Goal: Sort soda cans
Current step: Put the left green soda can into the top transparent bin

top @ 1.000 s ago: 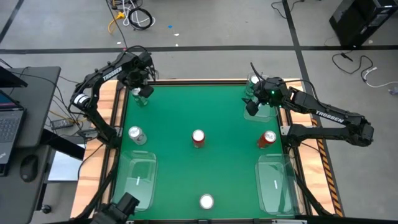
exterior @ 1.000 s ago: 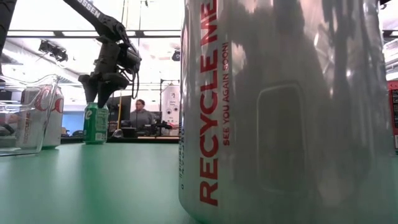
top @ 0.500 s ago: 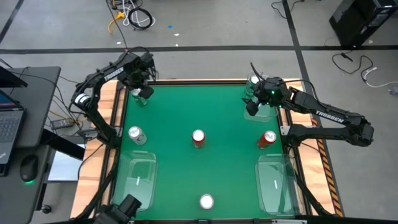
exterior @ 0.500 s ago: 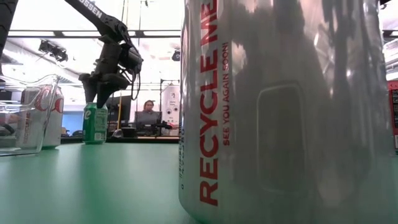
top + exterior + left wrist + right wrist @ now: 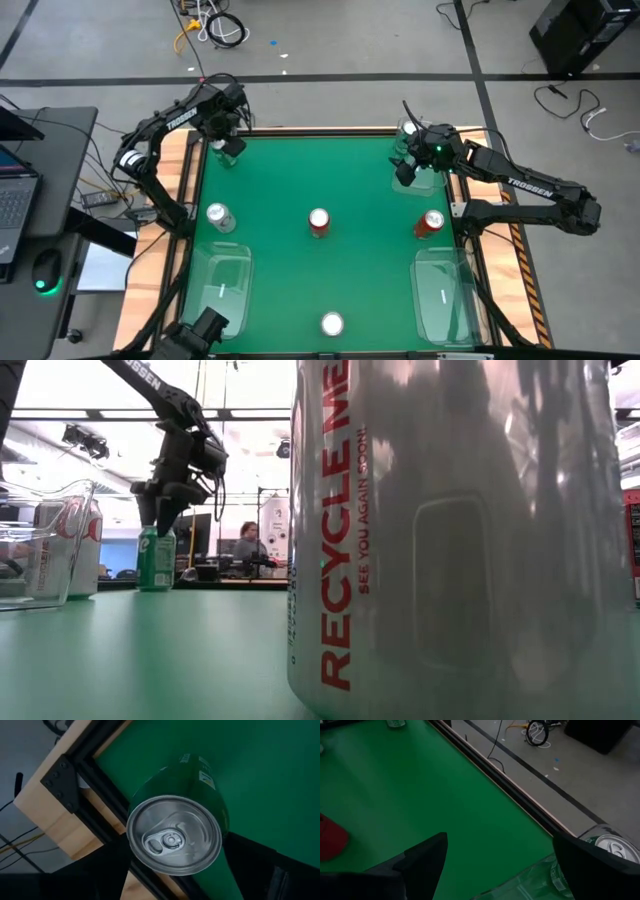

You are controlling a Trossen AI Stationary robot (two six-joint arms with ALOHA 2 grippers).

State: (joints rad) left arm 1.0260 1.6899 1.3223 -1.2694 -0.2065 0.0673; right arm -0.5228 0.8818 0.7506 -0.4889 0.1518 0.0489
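Left gripper (image 5: 229,146) above green can (image 5: 187,827); nearest can (image 5: 460,530) reads "RECYCLE ME".

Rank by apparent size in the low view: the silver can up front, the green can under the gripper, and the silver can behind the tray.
1. Front silver can: fills the frame, only through nearness.
2. Silver can behind the clear tray.
3. Green can, below the left gripper.
Real sizes unsure.

Green table (image 5: 330,180) carries soda cans (image 5: 319,221) and clear trays (image 5: 221,285).

Five upright soda cans (image 5: 319,222) stand scattered, well apart, on green
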